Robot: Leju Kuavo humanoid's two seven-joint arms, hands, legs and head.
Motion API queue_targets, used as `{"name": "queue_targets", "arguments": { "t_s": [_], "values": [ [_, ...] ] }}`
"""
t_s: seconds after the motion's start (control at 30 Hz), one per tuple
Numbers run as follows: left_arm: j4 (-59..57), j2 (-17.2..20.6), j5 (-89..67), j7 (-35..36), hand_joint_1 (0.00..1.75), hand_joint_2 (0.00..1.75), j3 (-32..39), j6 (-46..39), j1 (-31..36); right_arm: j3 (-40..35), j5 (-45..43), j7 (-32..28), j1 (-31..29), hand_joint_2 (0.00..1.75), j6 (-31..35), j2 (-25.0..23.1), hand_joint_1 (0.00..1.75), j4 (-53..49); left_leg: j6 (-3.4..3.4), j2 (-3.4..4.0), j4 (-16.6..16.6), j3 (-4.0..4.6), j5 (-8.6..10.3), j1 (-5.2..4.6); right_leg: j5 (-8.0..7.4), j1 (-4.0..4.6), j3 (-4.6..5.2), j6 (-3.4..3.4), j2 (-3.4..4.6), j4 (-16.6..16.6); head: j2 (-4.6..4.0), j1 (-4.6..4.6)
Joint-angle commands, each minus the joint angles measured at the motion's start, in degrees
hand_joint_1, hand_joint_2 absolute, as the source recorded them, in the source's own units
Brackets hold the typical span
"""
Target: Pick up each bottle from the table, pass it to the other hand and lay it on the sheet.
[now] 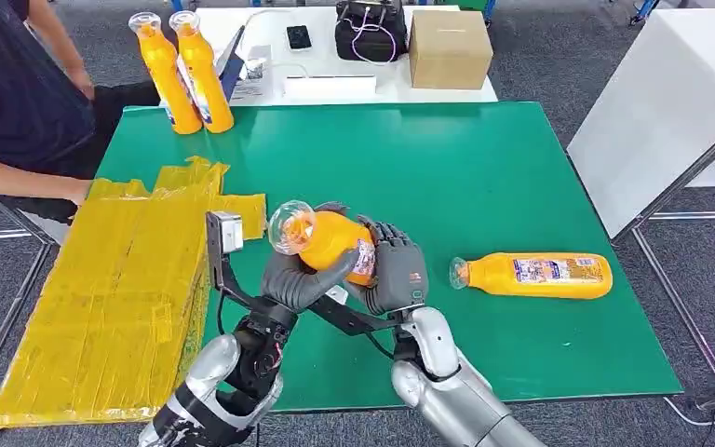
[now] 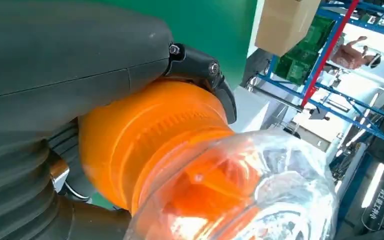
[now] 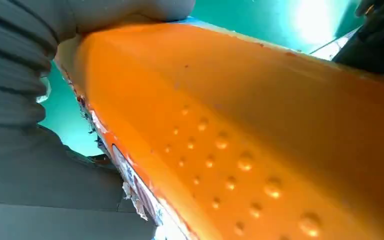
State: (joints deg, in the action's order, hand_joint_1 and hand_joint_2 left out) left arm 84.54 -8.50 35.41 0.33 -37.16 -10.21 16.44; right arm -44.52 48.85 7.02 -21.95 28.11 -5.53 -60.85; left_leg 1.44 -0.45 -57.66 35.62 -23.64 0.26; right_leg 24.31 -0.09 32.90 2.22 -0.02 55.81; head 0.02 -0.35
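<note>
An orange bottle (image 1: 328, 238) with a clear cap hangs above the green table (image 1: 465, 177), cap pointing to the far left. My left hand (image 1: 300, 279) grips it from below near the neck, and my right hand (image 1: 396, 270) wraps its labelled body. The left wrist view shows the bottle's shoulder (image 2: 150, 145) pressed against my left hand (image 2: 55, 65). In the right wrist view the bottle's dimpled side (image 3: 260, 125) lies against my right hand (image 3: 25, 150). A second orange bottle (image 1: 535, 276) lies on its side on the table to the right. The yellow sheet (image 1: 121, 279) covers the table's left side.
Two more orange bottles (image 1: 169, 74) (image 1: 205, 73) stand upright at the table's far left corner. A seated person (image 1: 19, 93) reaches to the sheet's far edge. Behind the table are a cardboard box (image 1: 450, 47) and a black bag (image 1: 370, 28). A white table (image 1: 670, 112) stands at the right.
</note>
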Motion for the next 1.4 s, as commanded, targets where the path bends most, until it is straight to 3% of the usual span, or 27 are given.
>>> {"name": "queue_targets", "arguments": {
  "t_s": [0.03, 0.3, 0.33, 0.37, 0.4, 0.43, 0.6, 0.73, 0.97, 1.13, 1.23, 1.4],
  "values": [
    [-3.07, -3.60, 0.48, 0.70, 1.75, 1.75, -9.66, 3.02, 3.85, -7.29, 0.64, -1.25, -0.67, 1.75, -0.10, -0.90, 1.75, 4.24, -0.02, -0.16, -0.03, -0.12, -0.07, 0.03, 0.11, 0.03, -0.22, 0.00, -0.19, -0.03, 0.00, 0.00],
    [-2.55, -3.44, 0.14, -0.08, 1.75, 1.75, -9.45, 2.88, 3.65, -5.39, -0.09, -0.84, -0.18, 1.75, 0.98, 0.07, 1.75, 3.16, -0.03, -0.19, -0.06, -0.15, -0.10, 0.04, 0.14, 0.05, -0.27, 0.00, -0.23, -0.02, 0.00, 0.00],
    [-2.27, -3.29, -0.52, -0.82, 1.75, 1.75, -8.88, 2.46, 3.72, -5.04, 1.17, 0.42, -0.24, 1.75, 1.26, 0.34, 0.31, 3.08, -0.03, -0.20, -0.07, -0.24, -0.14, 0.03, 0.20, 0.04, -0.37, 0.00, -0.24, 0.00, 0.00, 0.00],
    [-1.90, -3.07, -1.72, -1.87, 1.75, 1.75, -8.12, 1.71, 3.75, -4.90, 1.80, 1.72, -0.51, 1.75, -0.76, 0.75, 0.00, 3.09, -0.02, -0.15, -0.03, -0.06, -0.04, 0.02, 0.09, 0.02, -0.15, 0.00, -0.18, -0.01, 0.00, 0.00],
    [-1.41, -2.67, -3.16, -2.96, 1.75, 1.75, -7.08, 0.64, 3.87, -4.84, 3.47, 3.14, -0.72, 0.00, -1.45, 1.55, 0.00, 2.57, -0.03, -0.19, -0.08, -0.14, -0.09, 0.04, 0.15, 0.04, -0.25, 0.00, -0.22, 0.01, 0.00, 0.00],
    [-0.76, -2.04, -5.64, -4.22, 1.75, 1.75, -5.03, -1.02, 4.08, -4.43, 6.21, 6.04, -0.72, 0.00, -3.83, 2.72, 0.00, 1.90, -0.04, -0.18, -0.09, -0.22, -0.13, 0.03, 0.19, 0.04, -0.34, 0.00, -0.23, 0.02, 0.00, 0.00],
    [0.14, -1.07, -8.88, -4.65, 1.75, 1.75, 0.53, -1.29, 4.31, -2.20, 6.66, 7.02, 0.67, 0.00, -6.49, 5.08, 0.00, -1.34, -0.04, -0.17, -0.07, -0.12, -0.06, 0.04, 0.11, 0.05, -0.24, -0.01, -0.20, 0.01, 0.00, 0.00],
    [0.92, -0.38, -17.91, -8.97, 1.75, 1.75, 7.44, -6.44, 4.04, 1.30, 13.88, 10.54, 7.61, 0.00, -9.74, 8.53, 0.00, -11.04, 0.00, -0.22, -0.01, -0.09, -0.01, -0.01, 0.09, -0.01, -0.19, 0.00, -0.19, -0.01, 0.00, 0.04],
    [2.26, 0.55, -41.01, -10.49, 1.75, 1.75, 21.04, -8.09, 3.47, 8.70, 20.26, 9.63, 21.74, 0.00, -16.87, 16.98, 0.00, -36.07, -0.04, -0.39, -0.09, -0.28, -0.19, 0.00, 0.31, 0.01, -0.47, -0.02, -0.38, 0.06, 0.00, 0.02],
    [1.39, 0.73, -44.96, -10.65, 1.75, 1.75, 20.81, -8.77, 3.84, 9.42, 20.27, 9.49, 21.98, 0.00, -17.29, 16.71, 0.00, -36.31, -0.01, -0.20, -0.07, -0.13, -0.11, -0.02, 0.17, -0.01, -0.28, -0.01, -0.19, 0.05, 0.00, 0.04],
    [-0.92, 3.23, -66.09, -8.57, 1.75, 1.75, 22.09, -12.33, 5.00, 13.29, 20.11, 8.20, 25.69, 0.00, -17.35, 18.29, 0.00, -44.59, -0.01, -0.15, -0.05, -0.09, -0.07, -0.02, 0.12, -0.01, -0.21, -0.02, -0.17, 0.04, 0.00, 0.04],
    [-10.22, 6.29, -94.29, -1.89, 1.75, 1.75, 20.17, -7.14, 8.13, 22.24, 18.29, 7.42, 31.51, 0.00, -18.51, 21.15, 0.00, -57.59, 0.00, -0.24, -0.01, -0.01, -0.02, -0.05, 0.11, -0.04, -0.13, -0.01, -0.23, 0.03, 0.00, 0.04]
  ]
}}
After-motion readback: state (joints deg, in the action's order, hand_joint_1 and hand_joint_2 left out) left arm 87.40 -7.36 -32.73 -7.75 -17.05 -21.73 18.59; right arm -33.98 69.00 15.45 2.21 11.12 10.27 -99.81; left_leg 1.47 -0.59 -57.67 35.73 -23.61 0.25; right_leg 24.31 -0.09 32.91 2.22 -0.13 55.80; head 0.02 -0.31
